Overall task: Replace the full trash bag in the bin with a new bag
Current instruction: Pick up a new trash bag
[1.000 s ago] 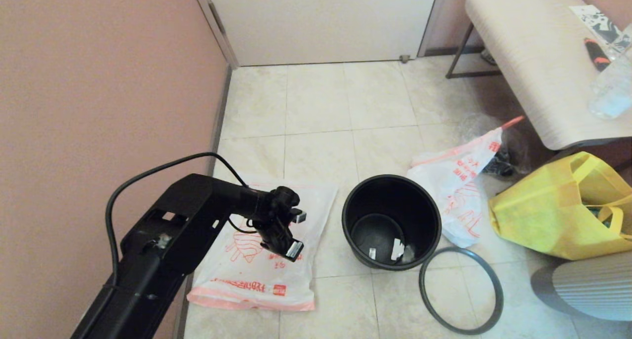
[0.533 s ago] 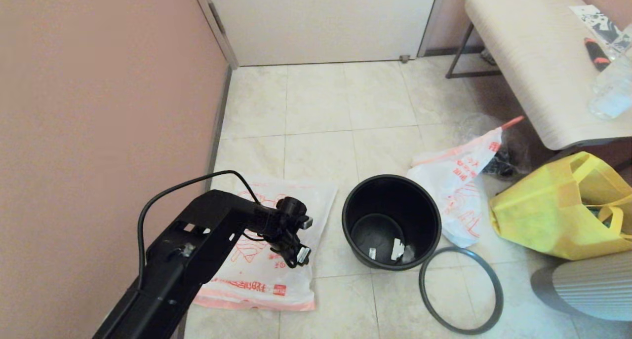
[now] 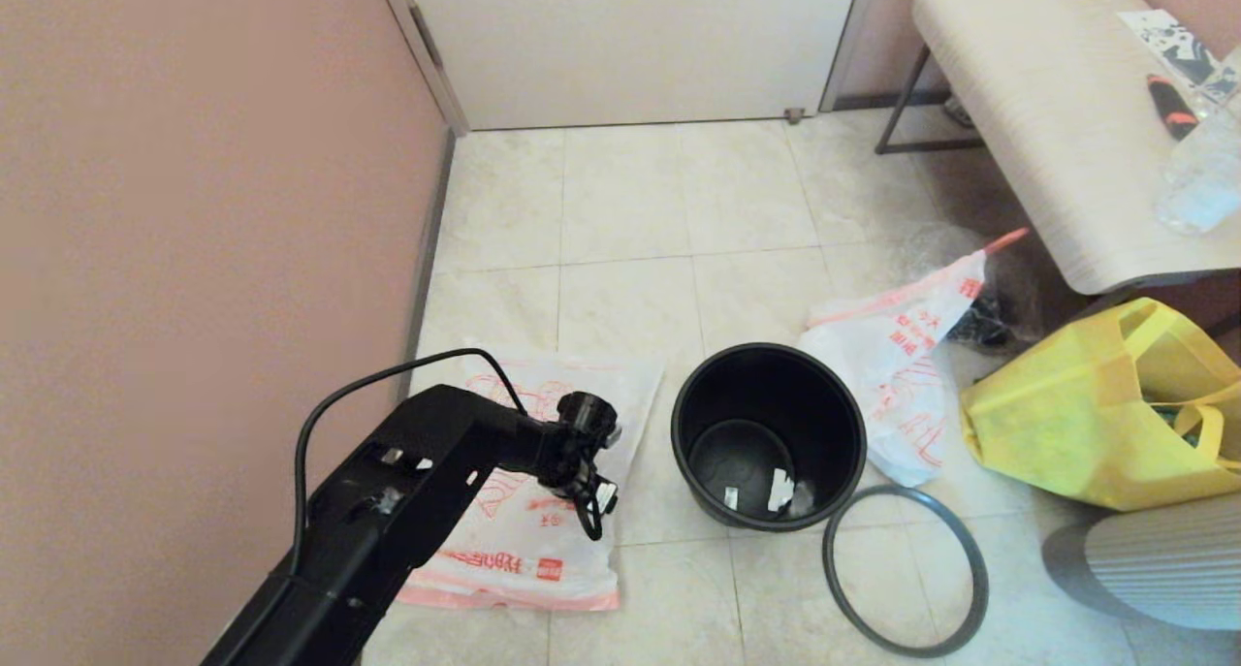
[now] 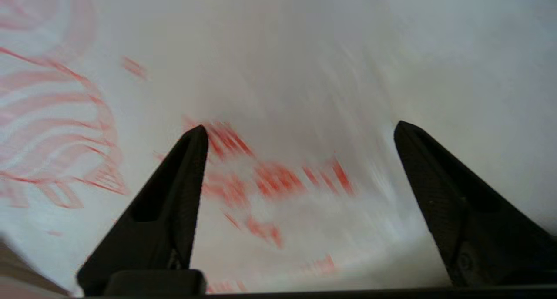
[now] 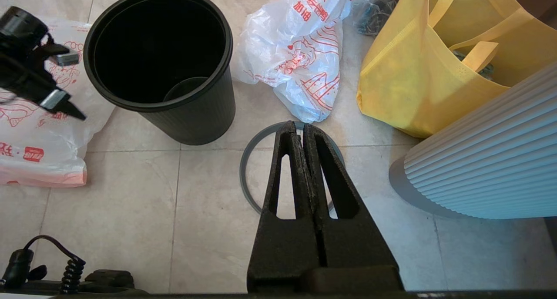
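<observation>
The new bag (image 3: 528,550) lies flat on the floor tiles, left of the bin (image 3: 834,424), which stands upright and unlined. My left gripper (image 3: 593,507) hangs just above that bag, open, with only the bag's red print (image 4: 283,181) showing between its fingers. The bin's grey hoop (image 3: 830,574) lies on the floor in front of the bin. The full trash bag (image 3: 897,356) slumps to the right of the bin, its orange tail pointing away. My right gripper (image 5: 300,129) is shut on nothing, above the hoop (image 5: 244,177), and is out of the head view.
A yellow tote (image 3: 1096,404) sits right of the full bag, with a white ribbed object (image 3: 1154,569) in front of it. A bench (image 3: 1047,113) stands at the back right. The pink wall (image 3: 194,210) runs close along the left.
My left arm has come down and slightly right over the new bag, and its gripper has gone from shut to open. Nothing else has moved.
</observation>
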Robot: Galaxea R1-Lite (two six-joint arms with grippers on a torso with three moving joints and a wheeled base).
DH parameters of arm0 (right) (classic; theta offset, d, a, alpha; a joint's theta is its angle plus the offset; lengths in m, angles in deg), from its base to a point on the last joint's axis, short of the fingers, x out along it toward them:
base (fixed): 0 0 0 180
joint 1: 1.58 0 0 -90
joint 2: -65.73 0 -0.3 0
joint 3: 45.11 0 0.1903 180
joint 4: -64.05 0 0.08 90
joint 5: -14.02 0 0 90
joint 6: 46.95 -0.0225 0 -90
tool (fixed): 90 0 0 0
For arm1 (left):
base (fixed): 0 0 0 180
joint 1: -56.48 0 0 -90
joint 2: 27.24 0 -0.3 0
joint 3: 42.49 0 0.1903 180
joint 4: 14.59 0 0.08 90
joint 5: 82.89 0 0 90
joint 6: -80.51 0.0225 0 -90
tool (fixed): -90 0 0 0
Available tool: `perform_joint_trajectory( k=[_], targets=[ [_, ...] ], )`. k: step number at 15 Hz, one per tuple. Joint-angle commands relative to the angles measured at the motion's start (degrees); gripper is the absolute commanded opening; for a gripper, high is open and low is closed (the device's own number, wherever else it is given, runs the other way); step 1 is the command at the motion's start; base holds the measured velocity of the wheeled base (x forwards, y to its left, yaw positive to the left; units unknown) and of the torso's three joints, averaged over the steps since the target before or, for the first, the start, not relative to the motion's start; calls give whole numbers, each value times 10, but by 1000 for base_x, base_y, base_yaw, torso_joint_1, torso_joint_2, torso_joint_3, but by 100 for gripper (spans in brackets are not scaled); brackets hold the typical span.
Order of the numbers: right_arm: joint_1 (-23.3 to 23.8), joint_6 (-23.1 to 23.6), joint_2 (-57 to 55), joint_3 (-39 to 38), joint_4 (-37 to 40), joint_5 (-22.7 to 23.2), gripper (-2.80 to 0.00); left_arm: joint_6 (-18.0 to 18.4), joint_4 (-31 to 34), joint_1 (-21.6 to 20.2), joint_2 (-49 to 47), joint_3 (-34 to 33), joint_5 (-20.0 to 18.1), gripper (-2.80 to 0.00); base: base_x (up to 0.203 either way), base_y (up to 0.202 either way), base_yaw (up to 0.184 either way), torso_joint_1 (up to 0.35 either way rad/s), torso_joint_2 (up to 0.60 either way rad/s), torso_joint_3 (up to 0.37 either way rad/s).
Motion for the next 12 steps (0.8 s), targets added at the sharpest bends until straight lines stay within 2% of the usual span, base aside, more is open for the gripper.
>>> perform_joint_trajectory(
  k=[1, 2, 6, 8, 12],
  targets=[
    [0, 0, -1, -6, 0, 1, -280, 1, -25, 11, -15, -2, 17, 0, 0, 0, 0, 0, 0, 0],
    [0, 0, 0, -6, 0, 0, -280, 2, -27, 16, -19, -1, 19, 0, 0, 0, 0, 0, 0, 0],
    [0, 0, 0, -6, 0, 0, -280, 19, -76, 16, -48, 1, 86, 0, 0, 0, 0, 0, 0, 0],
    [0, 0, -1, -6, 0, 1, -280, 29, -79, 10, -57, 1, 118, 0, 0, 0, 0, 0, 0, 0],
    [0, 0, -1, -6, 0, 0, -280, 29, -92, 2, -66, 1, 131, 0, 0, 0, 0, 0, 0, 0]
  ],
)
